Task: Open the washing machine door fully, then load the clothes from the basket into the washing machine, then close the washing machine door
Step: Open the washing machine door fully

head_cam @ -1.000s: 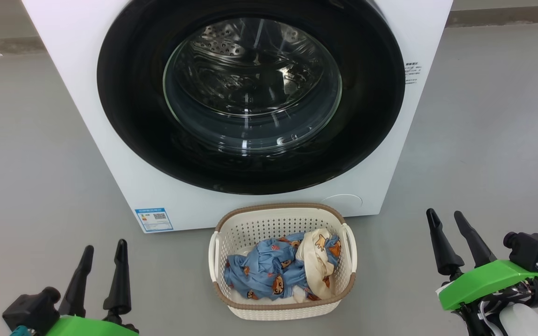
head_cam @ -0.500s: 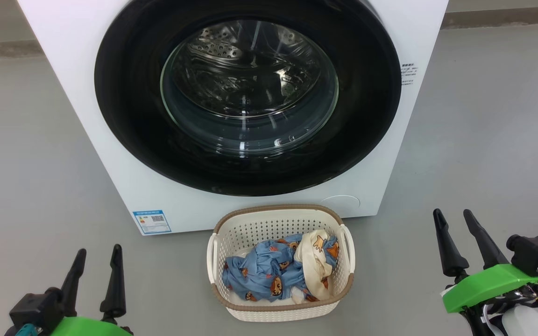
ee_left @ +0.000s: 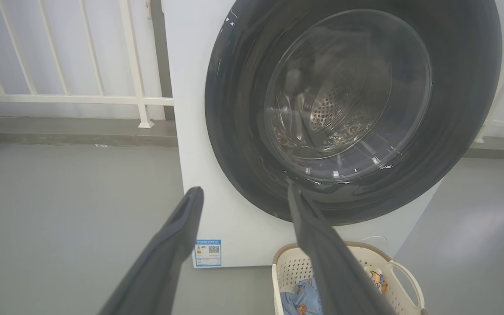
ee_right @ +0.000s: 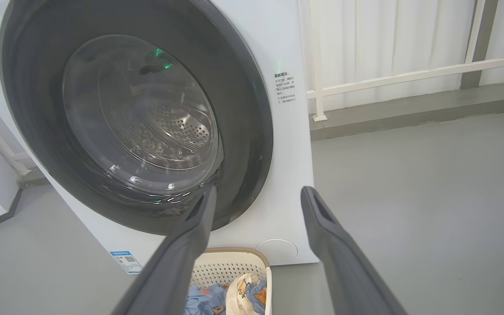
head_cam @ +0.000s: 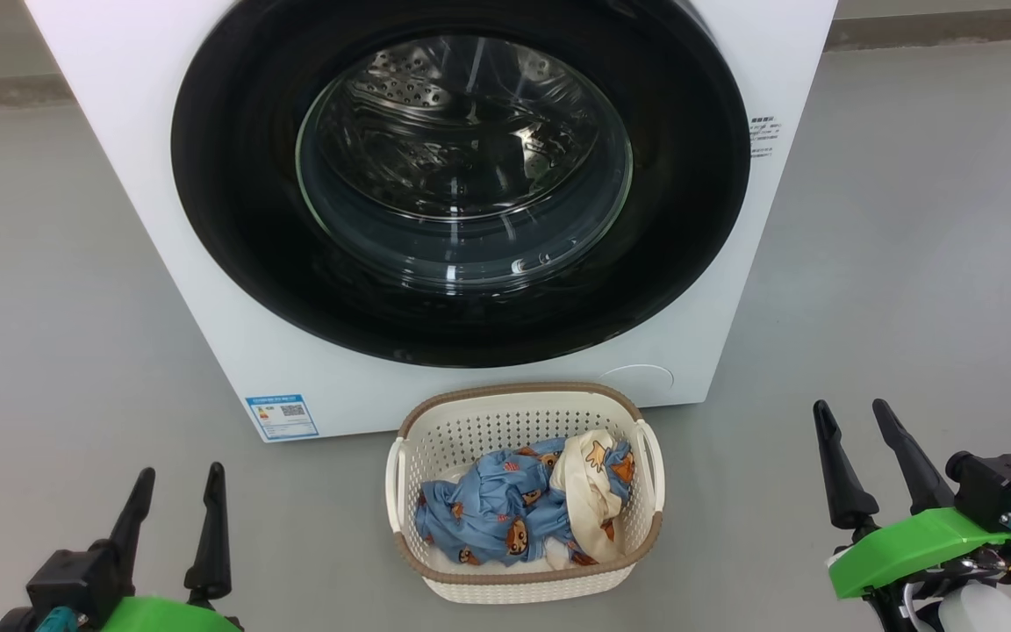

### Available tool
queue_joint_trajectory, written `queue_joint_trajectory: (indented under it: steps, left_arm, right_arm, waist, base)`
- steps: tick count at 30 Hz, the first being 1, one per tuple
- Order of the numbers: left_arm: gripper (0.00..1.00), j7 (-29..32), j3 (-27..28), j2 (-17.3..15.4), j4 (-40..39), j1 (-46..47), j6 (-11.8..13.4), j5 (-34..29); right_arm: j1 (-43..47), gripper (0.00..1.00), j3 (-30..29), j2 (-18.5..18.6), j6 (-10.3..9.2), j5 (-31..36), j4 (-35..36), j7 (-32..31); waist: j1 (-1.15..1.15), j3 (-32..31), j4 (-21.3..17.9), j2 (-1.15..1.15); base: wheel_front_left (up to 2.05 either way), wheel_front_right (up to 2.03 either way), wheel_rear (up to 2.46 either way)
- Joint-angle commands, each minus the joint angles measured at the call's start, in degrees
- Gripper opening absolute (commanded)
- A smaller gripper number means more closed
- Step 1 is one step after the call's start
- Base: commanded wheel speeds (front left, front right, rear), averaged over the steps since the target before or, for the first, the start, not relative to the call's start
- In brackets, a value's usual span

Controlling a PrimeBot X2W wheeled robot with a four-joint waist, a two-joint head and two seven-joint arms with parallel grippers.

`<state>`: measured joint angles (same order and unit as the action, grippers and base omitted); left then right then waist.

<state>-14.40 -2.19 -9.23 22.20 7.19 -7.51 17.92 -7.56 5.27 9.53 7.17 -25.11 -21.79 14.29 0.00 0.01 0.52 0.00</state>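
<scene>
Left jaws are spread wide with nothing between them, the two dark fingers [head_cam: 210, 527] poking up at the lower left of the head view over the bare grey floor [head_cam: 58, 351]. Same deal on the other side: right jaws wide apart and empty, fingers [head_cam: 832, 465] at the lower right. Neither is touching anything. Between the two arms sits the basket [head_cam: 519, 392], cream plastic with a brown rim, parked on the floor just in front of the washing machine [head_cam: 163, 263]. The clothes [head_cam: 497, 513] are bunched up inside it, blue bear-print fabric with a cream bit draped on the right. Behind that, the washing machine door [head_cam: 233, 219] is shut, black rim flush on the white front, and the steel drum [head_cam: 435, 88] shows through the glass. There's a blue label sticker [head_cam: 282, 416] at the machine's lower left corner and a round flap [head_cam: 641, 377] low on the right, just above the basket. In the left wrist view a white railing [ee_left: 134, 61] runs behind the machine.
</scene>
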Motion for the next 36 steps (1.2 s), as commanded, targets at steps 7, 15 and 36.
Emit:
queue_joint_trajectory:
  steps: [7, 15, 36]
  left_arm:
    - [1.0, -0.6, 2.3, -1.9, -1.9, 3.0, 0.8, -3.5]
    - [1.0, -0.6, 2.8, -1.4, -2.4, 2.9, 0.8, -4.0]
    - [1.0, -0.6, 3.8, -0.3, -4.1, 3.6, 0.2, -2.8]
  right_arm:
    - [-0.6, 1.0, 0.6, 0.0, 0.32, 0.6, 1.9, 0.7]
    - [-0.5, 1.0, 0.5, -0.1, 0.32, 0.7, 2.1, 0.7]
    - [-1.1, 1.0, 0.3, 0.1, 0.32, 0.4, 2.5, 0.7]
  waist:
    - [0.0, 0.1, 0.0, 0.0]
    - [0.0, 0.3, -0.1, 0.0]
    - [0.0, 1.3, -0.3, 0.0]
  base:
    - [0.25, 0.25, -0.5]
    - [0.78, 0.78, -1.56]
    - [1.21, 1.21, -2.41]
